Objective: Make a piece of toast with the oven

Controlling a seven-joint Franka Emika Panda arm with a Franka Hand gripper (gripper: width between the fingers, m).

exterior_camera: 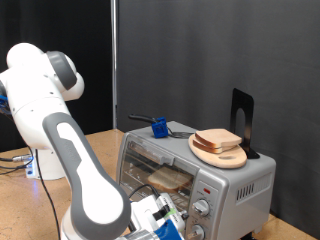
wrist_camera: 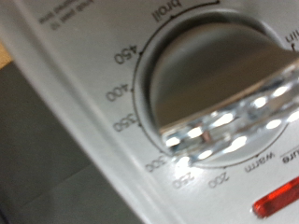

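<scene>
Silver oven (exterior_camera: 235, 180) knob (wrist_camera: 220, 89) fills wrist view; pincer (exterior_camera: 170, 215) at knobs, grip state unclear; toast (exterior_camera: 170, 178) inside.

A round wooden board (exterior_camera: 219, 151) carrying a small stack of bread slices (exterior_camera: 217, 140) lies on top of the appliance. Just behind it stands a black upright bracket (exterior_camera: 243, 120). A blue block (exterior_camera: 159, 127) sits nearby. Beneath is a wooden tabletop (exterior_camera: 25, 200), with dark curtains (exterior_camera: 190, 50) behind.

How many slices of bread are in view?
2 at least: one slice inside the oven on its rack, and bread on the round wooden board on top, possibly a stack hiding more.
</scene>
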